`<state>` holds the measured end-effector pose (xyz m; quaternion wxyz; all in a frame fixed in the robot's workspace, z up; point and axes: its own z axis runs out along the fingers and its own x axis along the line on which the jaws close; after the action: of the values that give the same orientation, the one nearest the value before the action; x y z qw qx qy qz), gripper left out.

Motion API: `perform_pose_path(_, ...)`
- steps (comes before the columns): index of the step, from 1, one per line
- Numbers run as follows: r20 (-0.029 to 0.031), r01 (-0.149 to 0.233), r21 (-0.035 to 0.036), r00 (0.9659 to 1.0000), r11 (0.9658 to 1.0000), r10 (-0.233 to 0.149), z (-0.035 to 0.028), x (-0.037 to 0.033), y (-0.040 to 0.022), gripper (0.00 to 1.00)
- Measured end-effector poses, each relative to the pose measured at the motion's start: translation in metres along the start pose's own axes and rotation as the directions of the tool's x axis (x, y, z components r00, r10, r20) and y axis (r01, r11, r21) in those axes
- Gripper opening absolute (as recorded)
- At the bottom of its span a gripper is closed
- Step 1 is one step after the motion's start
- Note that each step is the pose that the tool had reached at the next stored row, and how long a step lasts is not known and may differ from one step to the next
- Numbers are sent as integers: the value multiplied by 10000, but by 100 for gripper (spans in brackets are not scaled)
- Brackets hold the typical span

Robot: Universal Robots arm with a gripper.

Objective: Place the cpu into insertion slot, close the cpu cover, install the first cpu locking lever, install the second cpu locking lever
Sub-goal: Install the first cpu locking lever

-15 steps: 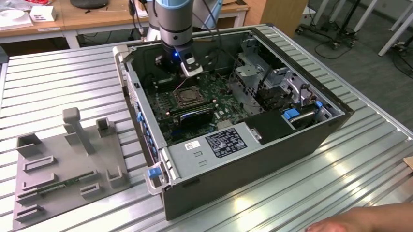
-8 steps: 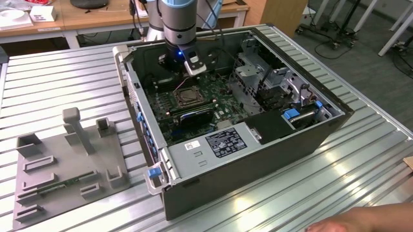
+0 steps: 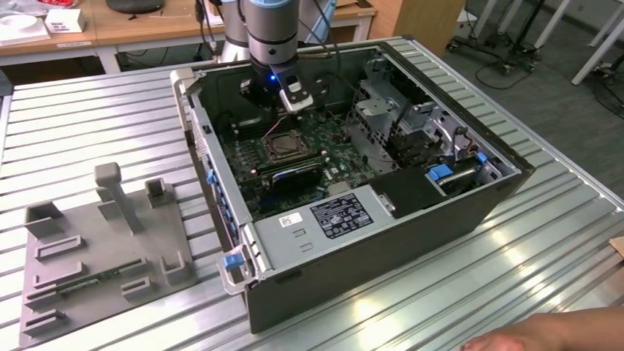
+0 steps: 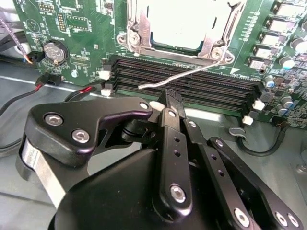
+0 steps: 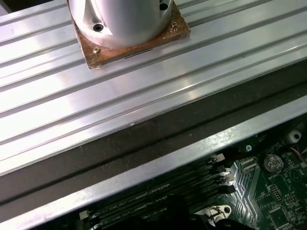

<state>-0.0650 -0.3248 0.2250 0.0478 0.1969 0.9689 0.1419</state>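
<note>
The cpu, with its pale silvery top, lies in the insertion slot on the green motherboard. The cpu cover, a silvery frame, lies flat around it. One cpu locking lever, a thin bent wire rod, sticks out loose over the black memory slots. My gripper is shut, with nothing between its black fingers. Its tip sits just short of the lever's free end, apart from it. In the exterior view the gripper hangs inside the case, above the slot's far side.
The open black computer case lies on a ribbed aluminium table. A drive cage stands to the exterior view's right of the socket. Red and black cables run by the gripper. A grey fixture lies left. A hand shows at the front right.
</note>
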Motion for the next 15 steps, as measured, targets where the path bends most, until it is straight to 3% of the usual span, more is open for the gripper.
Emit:
perform_pose_path(9, -64, -27, -157, 10000, 9999, 26, -27, -41, -59, 10)
perform_pose_path(15, -78, -33, -190, 10000, 9998, 31, -35, -56, -94, 10)
